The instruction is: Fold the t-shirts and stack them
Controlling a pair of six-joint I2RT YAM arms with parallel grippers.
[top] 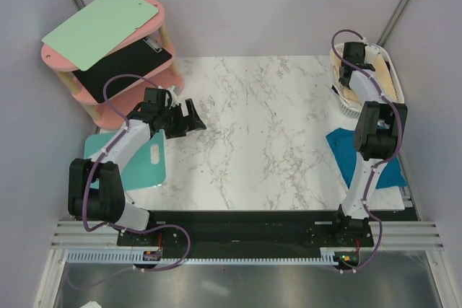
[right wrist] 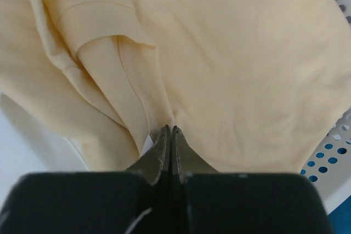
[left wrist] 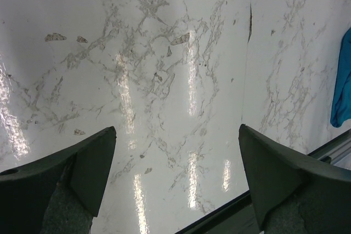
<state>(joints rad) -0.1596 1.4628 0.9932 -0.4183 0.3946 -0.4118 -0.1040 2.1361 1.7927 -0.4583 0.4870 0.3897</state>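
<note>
Right fingers [right wrist: 164,149] are clenched on a fold of the pale yellow t-shirt [right wrist: 247,53] in the basket [right wrist: 333,154], upper right overhead, mostly behind the arm. The teal-blue t-shirt [top: 345,151] sits right of frame, half hidden. Left fingers [left wrist: 101,149] are spread wide over the marble desk [left wrist: 164,53].

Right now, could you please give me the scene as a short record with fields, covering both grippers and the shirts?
left gripper: open, holding nothing, over the marble table
right gripper: shut on a fold of the pale yellow t-shirt, reaching into the white basket
pale yellow t-shirt: crumpled in the basket, not yet folded
teal-blue t-shirt: lying loose at the table's right edge
turquoise board: flat at the table's left edge
stack: none visible
</note>
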